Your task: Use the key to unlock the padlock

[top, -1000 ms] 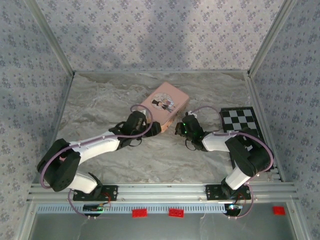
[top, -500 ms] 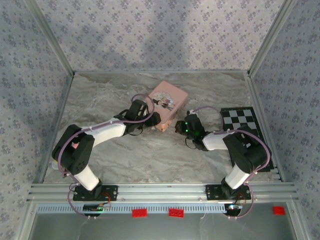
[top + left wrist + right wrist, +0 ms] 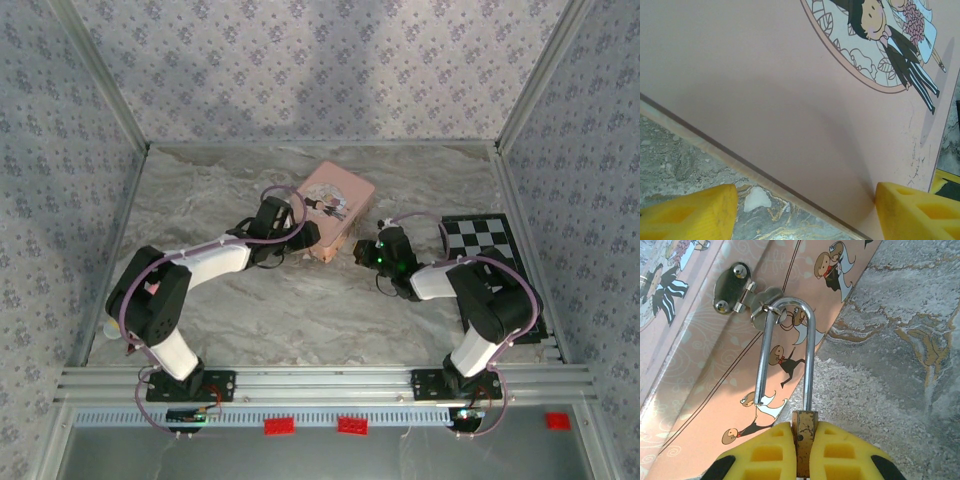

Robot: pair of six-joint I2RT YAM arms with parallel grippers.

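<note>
**Toward the far edge of the table (image 3: 200,200): padlock (image 3: 805,440) gripped at the pink box (image 3: 335,205)**

We see the pink box lying in the table's far half, midway between its side edges. Our right gripper (image 3: 805,432) is clamped on the brass padlock. Its shackle (image 3: 790,305) hangs through the box's hasp (image 3: 747,295), and one leg ends free beside the body. Our left gripper (image 3: 802,202) stands wide, the box's edge between its yellow fingers (image 3: 695,210).
</note>
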